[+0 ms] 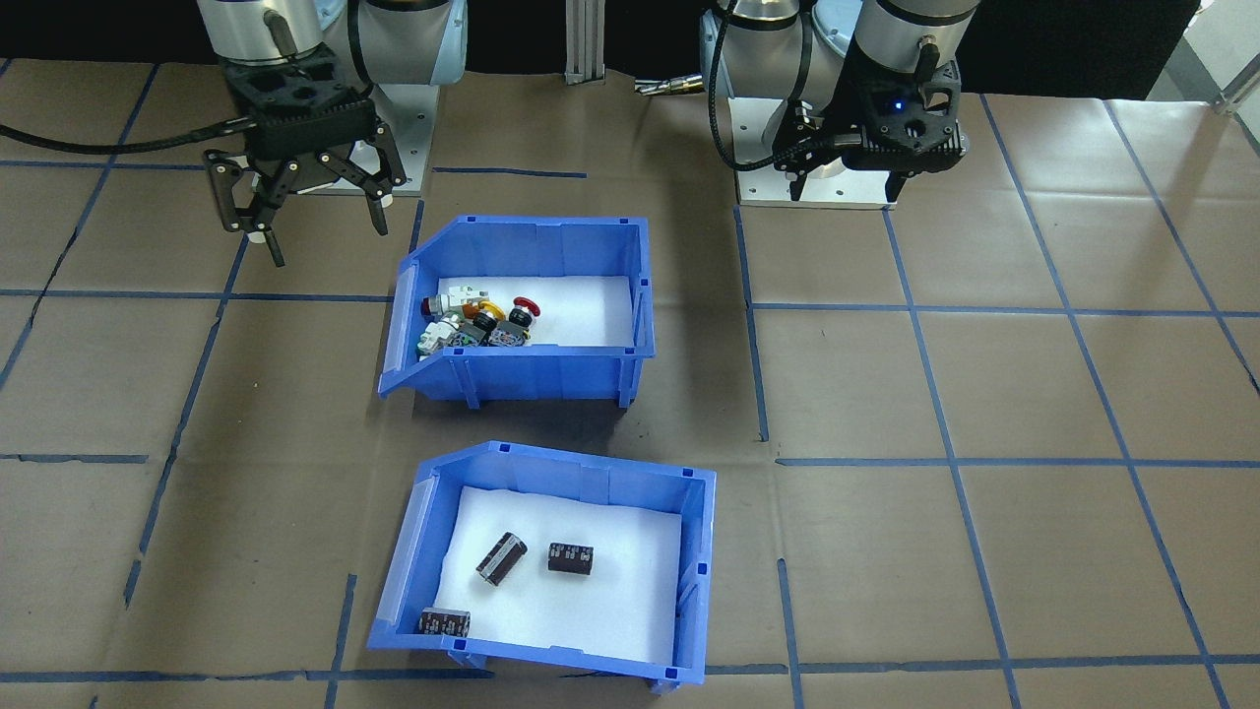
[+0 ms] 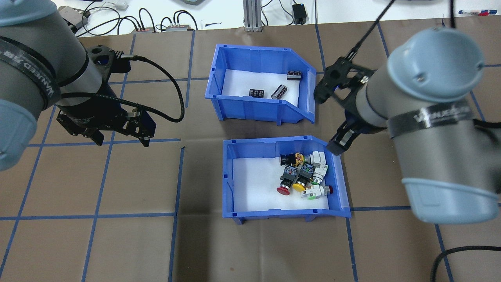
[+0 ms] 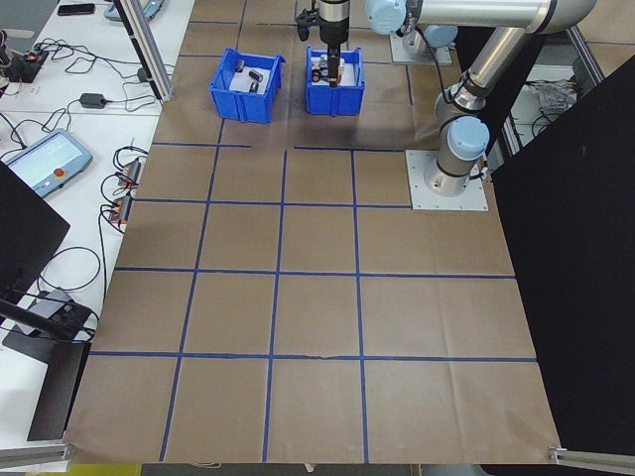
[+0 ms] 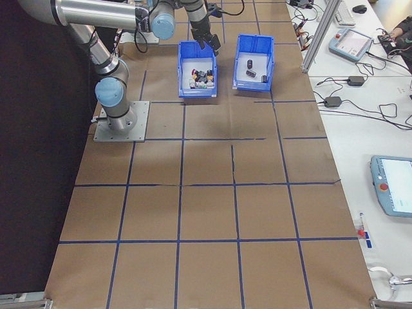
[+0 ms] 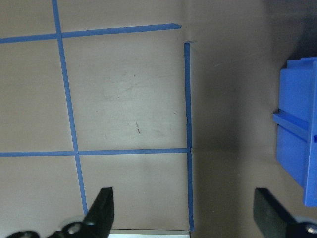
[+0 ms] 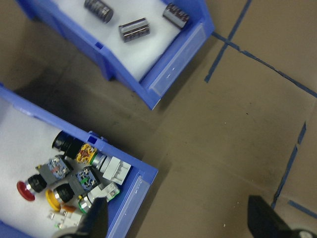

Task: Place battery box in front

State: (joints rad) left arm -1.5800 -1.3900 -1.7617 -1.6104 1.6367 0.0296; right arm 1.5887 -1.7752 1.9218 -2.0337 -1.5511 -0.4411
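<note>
The battery box (image 2: 261, 92), a blue plastic open-front bin lined with white foam, sits on the brown paper-covered table (image 2: 117, 235) on the side far from the robot, its low open front turned toward the robot's right. Three dark cylindrical cells (image 2: 279, 92) lie loose on its foam (image 1: 581, 591): two near the middle, close together but apart, and one in the corner by the open front. Just beside it, on the robot's side, stands a second blue plastic bin (image 2: 283, 184) of the same shape, holding a heap of colourful push-button switches (image 2: 303, 176) bunched toward its open front. The two bins are close but not touching, with a strip of table between them.

The right gripper (image 1: 300, 212) hangs above the table just off the open-front corner of the switch bin, its black fingers (image 6: 94, 220) spread wide and holding nothing. In the right wrist view one fingertip shows over that bin's front lip and the other over bare paper. The right arm (image 2: 422, 121) reaches forward and angles down toward the bins.

The left gripper (image 5: 183, 213) hovers over a blue-taped grid square (image 5: 129, 89) of the table, well apart from both bins, with its fingers wide apart and empty. The left arm (image 2: 43, 78) is bent, with its wrist pointing down.
</note>
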